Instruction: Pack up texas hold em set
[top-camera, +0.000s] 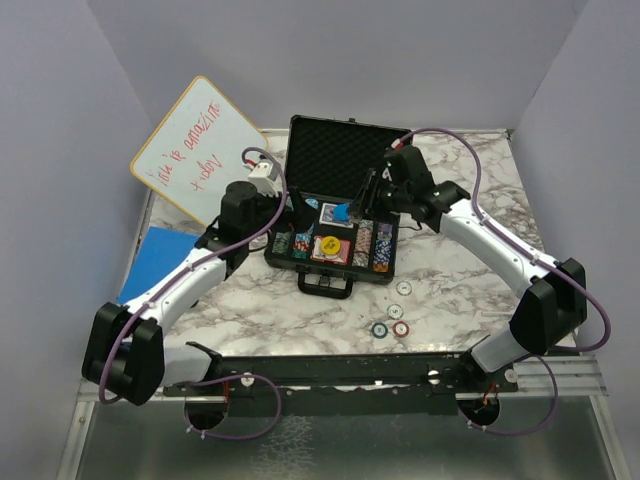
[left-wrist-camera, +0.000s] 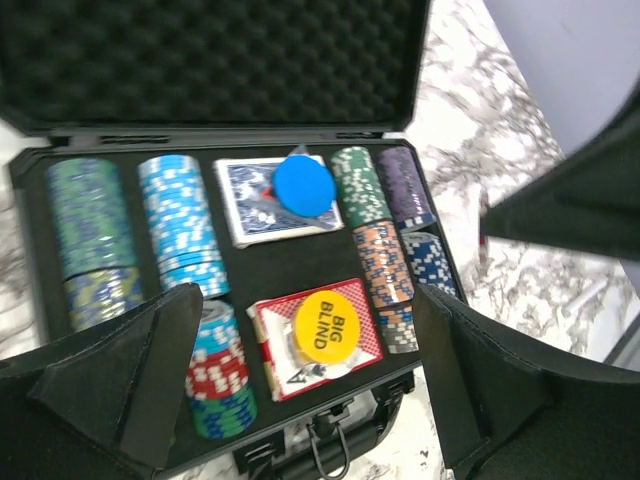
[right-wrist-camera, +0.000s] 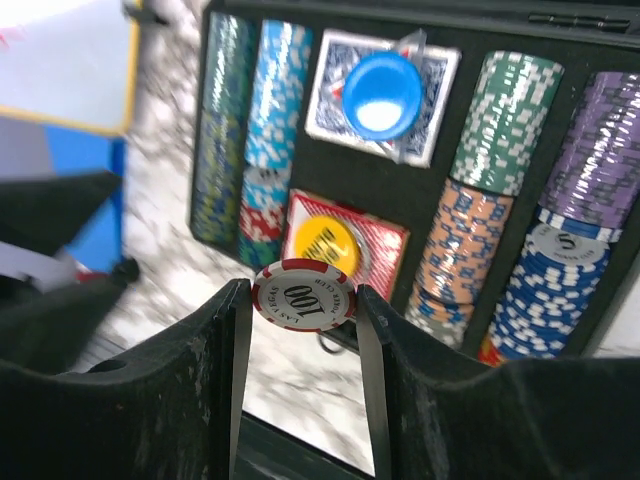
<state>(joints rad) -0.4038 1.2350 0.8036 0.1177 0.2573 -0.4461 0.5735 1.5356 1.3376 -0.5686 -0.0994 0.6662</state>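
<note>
The black briefcase (top-camera: 338, 166) lies open mid-table, foam lid up, with rows of multicoloured chips (left-wrist-camera: 183, 222), a blue card deck under a blue disc (left-wrist-camera: 303, 184) and a red deck under a yellow "BIG BLIND" disc (left-wrist-camera: 327, 328). My right gripper (right-wrist-camera: 304, 300) is shut on a red-and-white 100 chip (right-wrist-camera: 304, 294), held above the case's front part; it shows over the case in the top view (top-camera: 372, 192). My left gripper (left-wrist-camera: 300, 380) is open and empty, hovering over the case's front left. Four loose chips (top-camera: 390, 328) lie on the table in front of the case.
A white dry-erase board (top-camera: 200, 150) leans at the back left. A flat blue pad (top-camera: 158, 262) lies at the left edge under the left arm. The case handle (top-camera: 326, 287) points toward the arms. The table is marble-patterned (top-camera: 460, 280).
</note>
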